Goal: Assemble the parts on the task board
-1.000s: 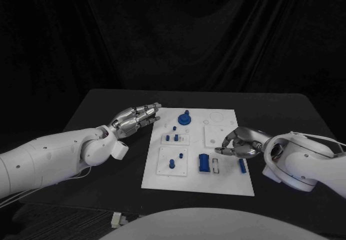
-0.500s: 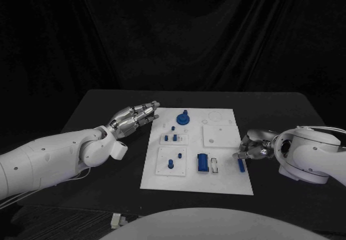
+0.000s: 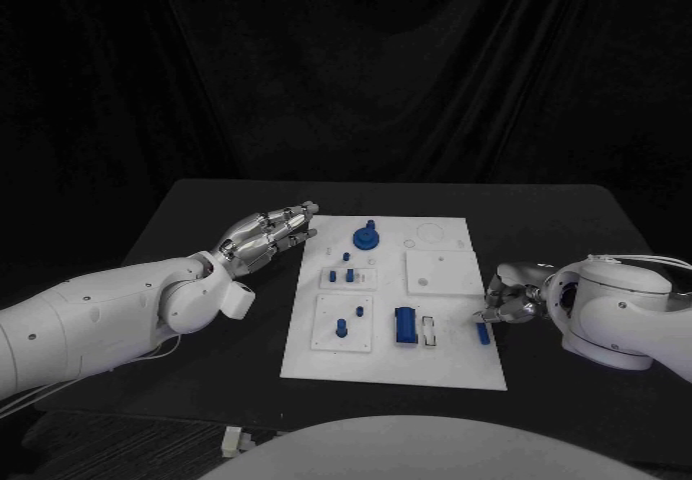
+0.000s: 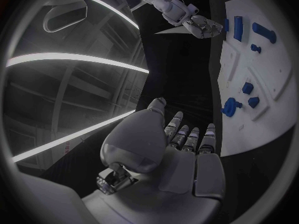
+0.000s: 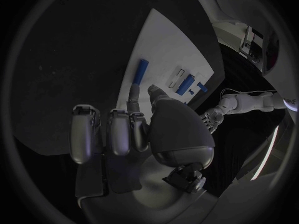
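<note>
1. The right hand (image 3: 512,298) sits at the task board's (image 3: 447,365) right edge, about 3 o'clock of the board's centre. Its fingers are curled inward and nothing shows between them; the right wrist view confirms an empty, closed hand (image 5: 134,129).
2. One fingertip (image 5: 133,89) reaches toward a long blue bar (image 3: 483,333) lying near the board's right edge. Whether the two touch cannot be told.
3. The left hand (image 3: 267,238) hovers just off the board's left edge, at about 10 o'clock of the board's centre. Its fingers are extended and slightly apart, holding nothing.
4. On the board, a round blue part with a peg (image 3: 369,238) stands at 12 o'clock.
5. Small blue pegs (image 3: 343,273) stand in a raised white block left of centre; another blue peg (image 3: 343,326) stands in the block at 7 o'clock.
6. A blue rectangular block (image 3: 407,325) stands at 6 o'clock, a white piece (image 3: 430,331) with black edges just beside it.
7. The black table (image 3: 188,215) carries the board.
</note>
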Controlling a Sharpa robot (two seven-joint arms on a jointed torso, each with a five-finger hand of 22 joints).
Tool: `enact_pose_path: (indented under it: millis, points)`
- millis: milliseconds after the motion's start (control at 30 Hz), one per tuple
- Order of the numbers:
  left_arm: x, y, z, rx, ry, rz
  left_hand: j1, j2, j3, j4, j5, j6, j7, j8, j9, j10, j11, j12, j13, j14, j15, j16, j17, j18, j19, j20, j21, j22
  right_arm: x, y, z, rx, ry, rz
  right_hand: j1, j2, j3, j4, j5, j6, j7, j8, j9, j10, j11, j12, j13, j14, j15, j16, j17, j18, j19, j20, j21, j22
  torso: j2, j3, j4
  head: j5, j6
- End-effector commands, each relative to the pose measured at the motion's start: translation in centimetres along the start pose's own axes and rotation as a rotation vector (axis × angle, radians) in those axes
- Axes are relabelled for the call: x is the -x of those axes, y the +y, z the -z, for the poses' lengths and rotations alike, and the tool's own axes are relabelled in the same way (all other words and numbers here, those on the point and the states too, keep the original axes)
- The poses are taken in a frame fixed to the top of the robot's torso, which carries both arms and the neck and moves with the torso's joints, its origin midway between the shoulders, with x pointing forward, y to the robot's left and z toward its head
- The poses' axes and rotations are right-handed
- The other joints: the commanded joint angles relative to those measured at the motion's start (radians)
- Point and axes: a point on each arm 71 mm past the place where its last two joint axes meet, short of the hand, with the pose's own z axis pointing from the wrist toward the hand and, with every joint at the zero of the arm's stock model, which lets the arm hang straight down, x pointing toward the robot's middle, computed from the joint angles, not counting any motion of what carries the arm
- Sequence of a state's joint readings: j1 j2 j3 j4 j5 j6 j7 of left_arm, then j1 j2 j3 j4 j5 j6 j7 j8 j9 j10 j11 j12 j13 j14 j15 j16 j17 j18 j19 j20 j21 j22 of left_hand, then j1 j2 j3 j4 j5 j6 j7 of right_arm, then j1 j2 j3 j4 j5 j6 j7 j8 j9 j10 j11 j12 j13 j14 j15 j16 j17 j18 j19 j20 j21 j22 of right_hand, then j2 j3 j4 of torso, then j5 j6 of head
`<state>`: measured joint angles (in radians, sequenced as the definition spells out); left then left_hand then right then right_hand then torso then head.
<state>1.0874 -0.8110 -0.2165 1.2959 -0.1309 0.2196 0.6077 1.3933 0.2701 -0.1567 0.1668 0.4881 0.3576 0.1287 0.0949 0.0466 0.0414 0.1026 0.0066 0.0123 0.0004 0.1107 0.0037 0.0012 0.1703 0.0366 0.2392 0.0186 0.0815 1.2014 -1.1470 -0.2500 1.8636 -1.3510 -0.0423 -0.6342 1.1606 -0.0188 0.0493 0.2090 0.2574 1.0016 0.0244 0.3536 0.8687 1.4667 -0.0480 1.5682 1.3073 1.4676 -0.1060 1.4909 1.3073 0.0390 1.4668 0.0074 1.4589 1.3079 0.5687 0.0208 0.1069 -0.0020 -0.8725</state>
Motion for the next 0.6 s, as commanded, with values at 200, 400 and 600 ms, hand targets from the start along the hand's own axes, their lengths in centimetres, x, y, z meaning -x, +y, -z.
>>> enact_pose_path:
  millis: [200, 400, 600]
  points:
    - [-0.02, -0.05, 0.05, -0.012, 0.000, 0.009, 0.000, -0.001, 0.000, -0.006, 0.004, 0.003, 0.001, 0.004, 0.000, 0.004, 0.003, 0.006, 0.001, 0.000, -0.001, -0.004, -0.001, 0.012, 0.001, -0.006, 0.002, -0.002, 0.07, -0.01, 0.04, -0.022, -0.050, 0.051, -0.034, 0.003, -0.025, 0.001, -0.059, -0.027, -0.012, 0.091, 0.124, 0.104, -0.009, 0.003, 0.263, 0.069, -0.008, 0.006, 0.063, -0.012, 0.058, -0.007, 0.008, 0.228, 0.000, 0.0005, 0.0010, 0.001, 0.000]
    - [-0.08, 0.00, 0.01, -0.006, 0.003, 0.011, 0.000, 0.000, 0.002, -0.007, 0.004, 0.002, 0.001, 0.004, 0.000, 0.003, 0.004, 0.005, 0.001, 0.000, 0.001, -0.004, -0.001, 0.012, 0.003, -0.005, 0.003, 0.000, -0.13, -0.15, -0.05, -0.033, -0.029, 0.071, -0.081, 0.016, -0.042, 0.039, -0.072, -0.028, 0.004, -0.006, 0.041, 0.104, 0.005, 0.003, 0.263, 0.066, 0.002, 0.000, 0.049, -0.010, 0.054, 0.000, 0.000, 0.225, 0.001, -0.0006, -0.0006, 0.001, 0.000]
    - [-0.12, 0.06, -0.08, -0.002, 0.006, 0.012, 0.000, 0.000, 0.002, -0.007, 0.004, 0.001, 0.001, 0.003, 0.000, 0.003, 0.004, 0.005, 0.001, 0.000, 0.002, -0.004, -0.001, 0.012, 0.003, -0.004, 0.003, 0.001, -0.47, -0.30, -0.20, -0.039, -0.011, 0.081, -0.072, 0.018, -0.042, 0.032, -0.064, 0.002, 0.015, -0.086, -0.051, 0.104, 0.014, 0.003, 0.263, 0.066, 0.010, 0.000, 0.046, -0.010, 0.054, 0.007, -0.001, 0.225, -0.001, -0.0006, -0.0009, 0.000, 0.000]
